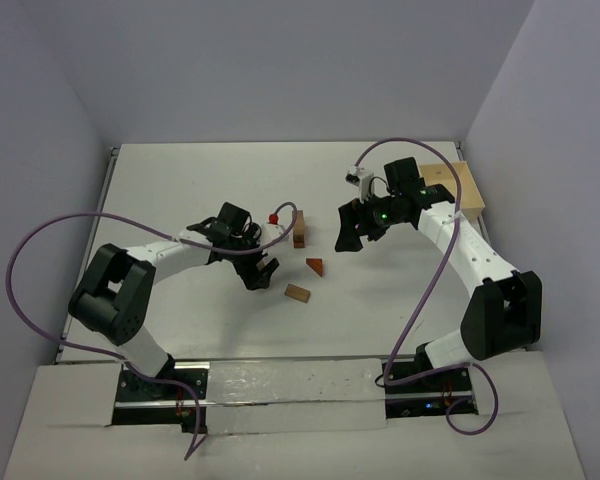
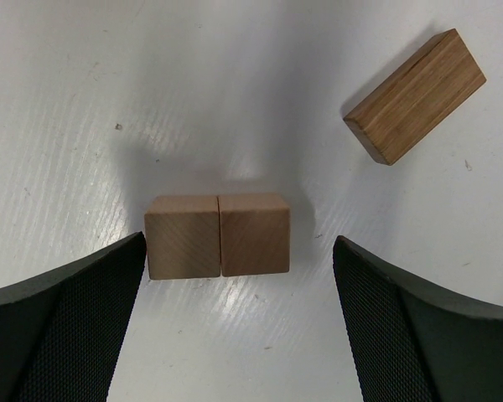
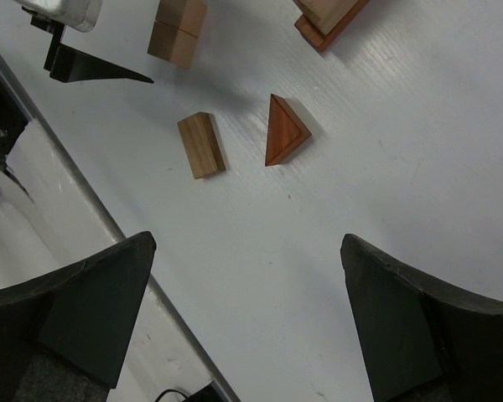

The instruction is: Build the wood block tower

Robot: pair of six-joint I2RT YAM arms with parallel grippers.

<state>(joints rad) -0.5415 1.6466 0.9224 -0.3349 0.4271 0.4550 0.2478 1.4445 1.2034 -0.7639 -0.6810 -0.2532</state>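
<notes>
Our left gripper (image 2: pixel 239 247) hangs released, jaws wide about the two cubes (image 2: pixel 218 234), which sit touching at mid-frame of its wrist view. The left cube is just beside the left finger (image 2: pixel 75 322) and the right one well apart from its finger, so we judge we should centre before closing or the pair gets shoved. Farther out, the bar (image 2: pixel 415 96) at upper right and the wedge (image 1: pixel 315 266) lie loose; beyond them the tower (image 1: pixel 299 232), a short stack at the centre of the top view, stands near the right gripper (image 3: pixel 247 243), spread and empty, so we should lower squarely.
</notes>
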